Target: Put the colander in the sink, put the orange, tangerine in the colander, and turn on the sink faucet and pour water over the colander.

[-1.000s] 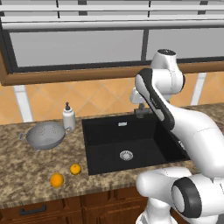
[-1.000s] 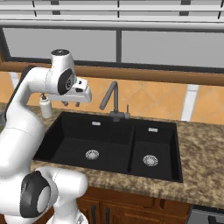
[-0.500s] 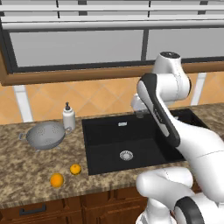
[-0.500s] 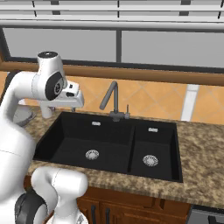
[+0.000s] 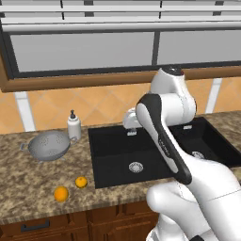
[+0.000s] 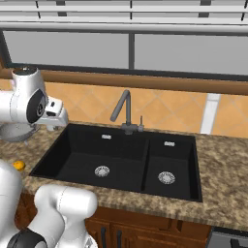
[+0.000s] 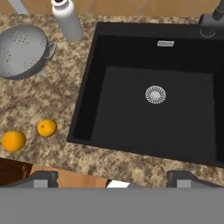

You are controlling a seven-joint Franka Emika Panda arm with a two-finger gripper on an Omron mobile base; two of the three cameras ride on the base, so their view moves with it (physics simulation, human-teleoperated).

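Note:
The grey colander (image 5: 47,145) (image 7: 22,50) stands on the counter left of the black sink (image 5: 113,155) (image 6: 87,150) (image 7: 131,122). In front of it lie the orange (image 5: 61,193) (image 7: 14,141) and the smaller tangerine (image 5: 81,181) (image 7: 47,127), near the counter's front edge. The dark gooseneck sink faucet (image 6: 123,109) rises behind the divider between the basins, and no water runs from it. My gripper (image 7: 113,179) (image 5: 131,121) hangs high over the left basin's left part, open wide, with nothing between its fingers. In the left base view my arm hides the faucet.
A white soap pump bottle (image 5: 73,126) (image 7: 68,19) stands between the colander and the sink's back left corner. Each basin has a round steel drain (image 7: 155,94) (image 6: 166,177). A window runs along the wall behind the counter.
My hand has swung left, away from the faucet and toward the left side of the sink. The jaws have opened wide.

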